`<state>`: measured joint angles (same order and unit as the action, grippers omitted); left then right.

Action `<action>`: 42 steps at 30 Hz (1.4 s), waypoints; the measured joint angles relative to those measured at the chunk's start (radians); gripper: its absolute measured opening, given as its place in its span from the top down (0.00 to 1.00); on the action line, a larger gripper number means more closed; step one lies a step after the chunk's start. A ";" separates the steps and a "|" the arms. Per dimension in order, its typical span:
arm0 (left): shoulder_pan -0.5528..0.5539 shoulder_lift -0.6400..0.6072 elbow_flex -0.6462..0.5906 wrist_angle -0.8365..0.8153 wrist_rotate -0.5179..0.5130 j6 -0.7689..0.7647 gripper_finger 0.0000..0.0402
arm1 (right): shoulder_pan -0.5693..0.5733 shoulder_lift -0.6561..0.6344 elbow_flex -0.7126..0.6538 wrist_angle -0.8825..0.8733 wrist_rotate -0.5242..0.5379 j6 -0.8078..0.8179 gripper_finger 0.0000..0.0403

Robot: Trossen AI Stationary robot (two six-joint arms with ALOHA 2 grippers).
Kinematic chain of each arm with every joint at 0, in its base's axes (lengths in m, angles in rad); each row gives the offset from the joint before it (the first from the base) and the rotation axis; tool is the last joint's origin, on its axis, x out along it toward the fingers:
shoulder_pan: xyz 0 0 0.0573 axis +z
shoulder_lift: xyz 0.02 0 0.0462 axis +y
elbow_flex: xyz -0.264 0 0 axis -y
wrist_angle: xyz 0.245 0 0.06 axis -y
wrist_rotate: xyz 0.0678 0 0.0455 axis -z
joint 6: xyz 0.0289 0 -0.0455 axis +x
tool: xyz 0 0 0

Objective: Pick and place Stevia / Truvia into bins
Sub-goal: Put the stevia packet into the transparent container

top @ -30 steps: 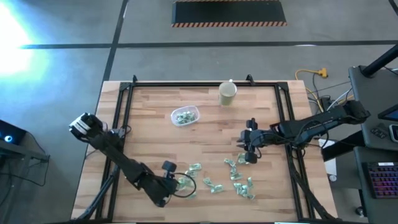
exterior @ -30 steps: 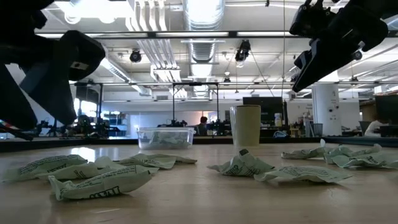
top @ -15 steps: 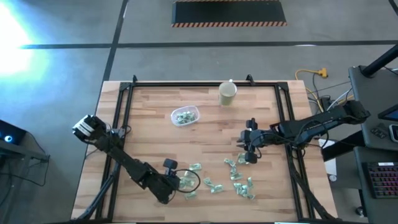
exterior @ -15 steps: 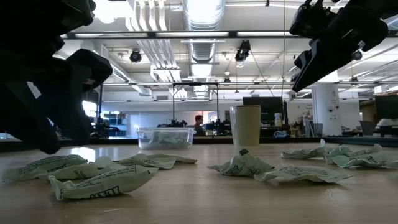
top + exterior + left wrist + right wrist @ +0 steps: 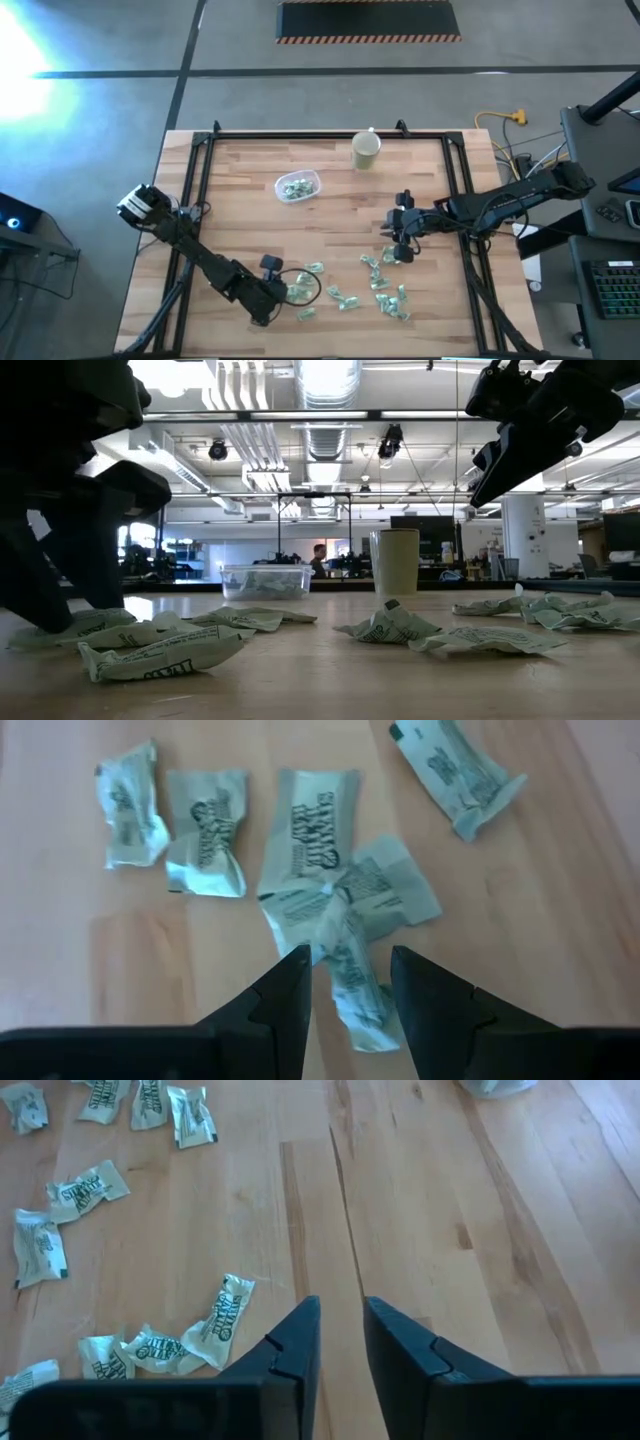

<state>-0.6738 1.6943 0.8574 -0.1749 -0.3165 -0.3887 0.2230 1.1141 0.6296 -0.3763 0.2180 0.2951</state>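
Several pale green and white sachets [image 5: 385,285] lie flat on the wooden table's near half. More of them fill the clear tub [image 5: 297,186], which also shows in the low view [image 5: 264,581]. My left gripper [image 5: 285,293] is open and low at the near left. Its fingers stand on either side of a crumpled sachet [image 5: 352,982] in a small cluster, and their tips are down at the table [image 5: 70,615]. My right gripper [image 5: 400,250] hangs above the table at the right [image 5: 490,480], empty, with a narrow gap between its fingers [image 5: 342,1315].
A beige cup [image 5: 365,150] stands at the table's far edge, right of the tub. A black frame [image 5: 200,160] runs along the table's left, far and right sides. Bare wood [image 5: 240,230] lies between the tub and the sachets.
My left gripper has come down from above onto the near-left cluster of sachets, shifting a little toward the table's right, until its open fingers reach the table around one sachet. The sachets have not moved.
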 joint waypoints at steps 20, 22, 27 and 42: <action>0.018 -0.008 -0.025 -0.008 0.021 0.055 0.99 | 0.000 0.000 0.000 0.001 0.002 -0.007 0.84; 0.018 -0.015 -0.023 -0.005 -0.008 0.078 0.98 | 0.000 0.000 0.000 0.001 0.002 -0.007 0.84; 0.021 -0.047 -0.026 -0.006 -0.129 0.171 0.98 | 0.000 0.000 0.000 0.000 0.002 -0.008 0.85; 0.309 -0.164 -0.054 -0.095 -0.593 0.454 0.98 | 0.000 0.000 0.000 0.018 0.003 -0.018 0.86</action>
<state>-0.3645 1.5308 0.8036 -0.2704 -0.9092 0.0653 0.2226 1.1141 0.6296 -0.3588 0.2211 0.2772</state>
